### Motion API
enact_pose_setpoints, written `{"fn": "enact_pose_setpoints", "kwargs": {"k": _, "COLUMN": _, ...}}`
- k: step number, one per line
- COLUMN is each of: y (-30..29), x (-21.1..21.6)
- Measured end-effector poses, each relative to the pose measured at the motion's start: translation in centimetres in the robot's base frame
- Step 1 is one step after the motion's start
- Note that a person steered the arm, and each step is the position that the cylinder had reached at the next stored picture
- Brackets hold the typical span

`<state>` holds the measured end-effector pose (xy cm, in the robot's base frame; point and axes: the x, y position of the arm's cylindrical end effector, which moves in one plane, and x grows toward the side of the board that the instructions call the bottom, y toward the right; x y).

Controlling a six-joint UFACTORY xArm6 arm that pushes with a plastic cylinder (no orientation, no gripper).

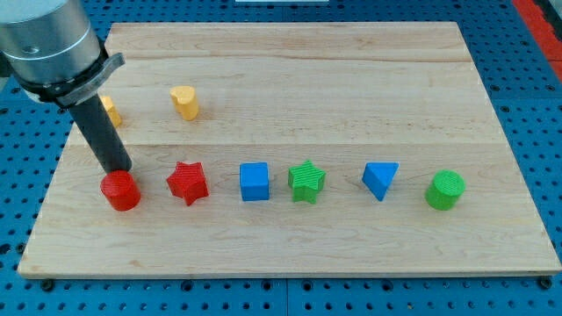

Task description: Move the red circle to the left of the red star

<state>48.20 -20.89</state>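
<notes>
The red circle (120, 190) sits near the board's left edge, in the lower row. The red star (187, 183) lies just to its right, with a small gap between them. My tip (122, 170) is at the top edge of the red circle, touching or nearly touching it from the view's top. The dark rod runs up and left to the arm's grey body at the view's top left.
Right of the red star, in one row: a blue cube (255, 182), a green star (306, 182), a blue triangle (380, 180), a green cylinder (445, 190). A yellow block (185, 102) and a second yellow block (110, 111), partly hidden by the rod, lie higher up. The wooden board (290, 246) ends close left of the red circle.
</notes>
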Motion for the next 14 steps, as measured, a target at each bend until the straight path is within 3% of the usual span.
{"fn": "enact_pose_setpoints", "kwargs": {"k": 1, "y": 0.4, "x": 1.0}}
{"fn": "enact_pose_setpoints", "kwargs": {"k": 3, "y": 6.6, "x": 1.1}}
{"fn": "enact_pose_setpoints", "kwargs": {"k": 4, "y": 4.2, "x": -1.0}}
{"fn": "enact_pose_setpoints", "kwargs": {"k": 5, "y": 3.5, "x": -6.1}}
{"fn": "enact_pose_setpoints", "kwargs": {"k": 6, "y": -1.2, "x": -4.1}}
{"fn": "enact_pose_setpoints", "kwargs": {"k": 8, "y": -8.7, "x": 6.0}}
{"fn": "enact_pose_setpoints", "kwargs": {"k": 9, "y": -5.8, "x": 9.4}}
{"fn": "enact_pose_setpoints", "kwargs": {"k": 11, "y": 1.2, "x": 6.0}}
{"fn": "enact_pose_setpoints", "kwargs": {"k": 14, "y": 4.8, "x": 7.1}}
